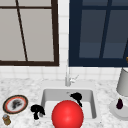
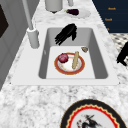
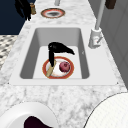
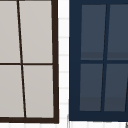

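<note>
The front camera faces the sink [image 1: 93,105] and window. Side cameras look along it from opposite ends, sharing its plate [image 2: 69,64]. The upper camera faces the window close.

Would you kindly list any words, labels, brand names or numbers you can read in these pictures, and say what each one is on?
None: no readable text in any view.
The red-rimmed plate on the counter has a dark picture, not letters.
The small brown jar shows no legible label.
The navy drawer fronts carry orange marks too blurred to read.
</note>
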`<state>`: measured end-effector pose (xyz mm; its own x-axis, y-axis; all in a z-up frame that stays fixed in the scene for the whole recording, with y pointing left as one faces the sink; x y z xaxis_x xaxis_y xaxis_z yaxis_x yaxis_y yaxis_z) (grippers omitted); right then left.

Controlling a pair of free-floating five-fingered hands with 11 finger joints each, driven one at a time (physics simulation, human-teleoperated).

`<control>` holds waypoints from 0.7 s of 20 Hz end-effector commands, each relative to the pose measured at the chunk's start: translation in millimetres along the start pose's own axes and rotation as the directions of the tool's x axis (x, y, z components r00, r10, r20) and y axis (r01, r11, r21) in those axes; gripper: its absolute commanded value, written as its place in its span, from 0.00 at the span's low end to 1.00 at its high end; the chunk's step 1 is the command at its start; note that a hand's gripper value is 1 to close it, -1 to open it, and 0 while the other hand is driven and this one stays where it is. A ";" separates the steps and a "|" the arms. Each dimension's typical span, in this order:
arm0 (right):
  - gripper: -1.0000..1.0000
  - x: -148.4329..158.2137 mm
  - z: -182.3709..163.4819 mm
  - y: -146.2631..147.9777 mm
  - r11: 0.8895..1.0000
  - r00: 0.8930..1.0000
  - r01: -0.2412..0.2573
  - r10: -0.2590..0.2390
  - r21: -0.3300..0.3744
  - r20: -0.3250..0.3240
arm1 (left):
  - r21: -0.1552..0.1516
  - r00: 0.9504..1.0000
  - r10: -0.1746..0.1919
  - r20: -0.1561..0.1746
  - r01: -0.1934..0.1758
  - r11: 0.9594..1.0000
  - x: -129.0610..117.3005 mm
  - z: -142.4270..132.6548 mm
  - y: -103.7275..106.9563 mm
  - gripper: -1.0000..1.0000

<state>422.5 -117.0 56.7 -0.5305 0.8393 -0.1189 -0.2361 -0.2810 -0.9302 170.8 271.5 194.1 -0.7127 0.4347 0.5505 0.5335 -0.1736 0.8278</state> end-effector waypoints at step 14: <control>0.00 23.1 -50.2 43.2 0.962 0.989 0.120 -0.139 0.247 0.060 | 0.000 1.000 0.000 0.000 0.000 1.000 0.0 0.0 0.0 0.50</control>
<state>432.2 -85.4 7.5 -0.5185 0.8536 0.0509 -0.5000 -0.2543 -0.8278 170.8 271.5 194.1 -0.7127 0.4347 0.5505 0.5335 -0.1736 0.8278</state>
